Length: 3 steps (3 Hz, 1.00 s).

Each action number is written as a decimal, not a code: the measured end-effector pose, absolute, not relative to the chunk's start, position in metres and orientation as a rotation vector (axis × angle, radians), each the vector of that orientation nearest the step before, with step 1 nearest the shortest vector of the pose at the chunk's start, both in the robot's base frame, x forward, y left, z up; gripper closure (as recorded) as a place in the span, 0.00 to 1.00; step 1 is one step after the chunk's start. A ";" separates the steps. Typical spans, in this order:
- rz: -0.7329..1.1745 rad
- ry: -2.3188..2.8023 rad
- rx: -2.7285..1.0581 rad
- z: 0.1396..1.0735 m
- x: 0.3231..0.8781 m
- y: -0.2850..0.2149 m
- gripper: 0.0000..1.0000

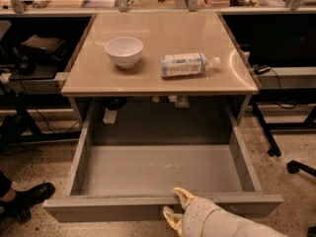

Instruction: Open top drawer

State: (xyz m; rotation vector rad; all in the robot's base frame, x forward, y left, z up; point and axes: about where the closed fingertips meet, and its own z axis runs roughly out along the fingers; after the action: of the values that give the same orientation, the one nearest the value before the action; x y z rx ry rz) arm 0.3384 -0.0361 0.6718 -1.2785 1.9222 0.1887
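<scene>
Camera view. The top drawer [148, 171] stands pulled far out from under the tabletop [163, 28], its plain grey box open to above and only a few small things lying at its back that I can see. Its front panel runs across the bottom of the view, near me.

My end effector [172, 204] sits at the middle of that front panel. One pale finger [177, 192] is hooked over the top rim on the inner side. The other sits lower, against the outer face. The two straddle the panel and appear clamped on it.

Handling, as I judge it: the drawer is a stiff, wide sheet box, moderately heavy, and is carried by side runners rather than by my grip. The front has no handle, so the top rim of the panel is the only edge to take. The smooth grey face would offer little friction to a flat push. A hold at mid-width suits it, since a pull off to one side could skew so wide a box and bind it.

Pose: my forearm enters from the lower right, low and close to the floor. The wrist is angled up and to the left toward the rim. A white bowl [124, 51] and a bottle [185, 64] lying on its side rest on the tabletop, well apart from my arm.
</scene>
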 end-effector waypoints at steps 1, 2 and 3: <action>0.175 1.912 -1.271 0.669 0.325 -0.036 1.00; 0.171 1.908 -1.268 0.672 0.320 -0.037 1.00; 0.211 1.908 -1.266 0.668 0.310 -0.029 1.00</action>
State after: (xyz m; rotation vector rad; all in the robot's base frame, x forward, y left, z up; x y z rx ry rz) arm 0.3103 -0.0294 0.6685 -1.2661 1.9077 0.2112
